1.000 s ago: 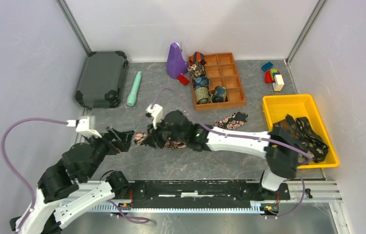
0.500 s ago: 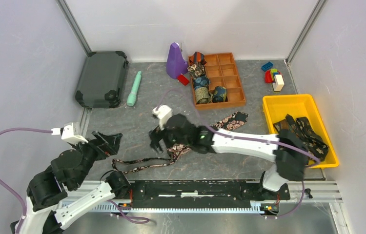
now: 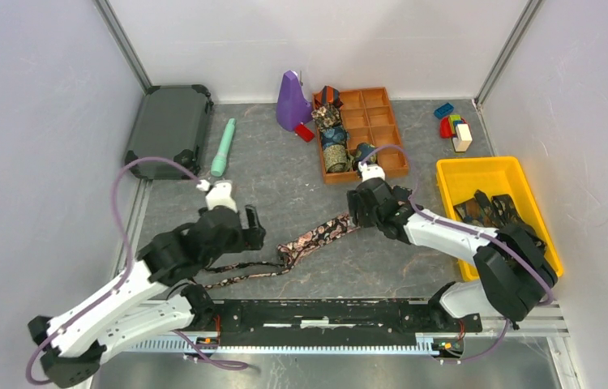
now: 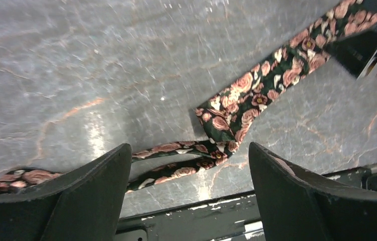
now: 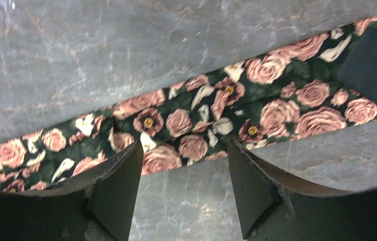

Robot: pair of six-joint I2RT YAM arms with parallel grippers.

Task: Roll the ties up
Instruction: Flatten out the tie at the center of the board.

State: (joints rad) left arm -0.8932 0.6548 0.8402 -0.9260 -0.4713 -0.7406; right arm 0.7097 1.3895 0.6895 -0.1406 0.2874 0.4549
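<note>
tie (image 3: 321,233) lay unrolled on table (image 3: 284,174), kinked mid-length. left gripper (image 4: 187,150) hung wide open above narrow part, empty; right gripper (image 5: 184,150) stood open over wide end, gripping nothing.

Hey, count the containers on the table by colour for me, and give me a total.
Dark grey case: 1
Orange divided tray: 1
Yellow bin: 1
Total: 3
</note>
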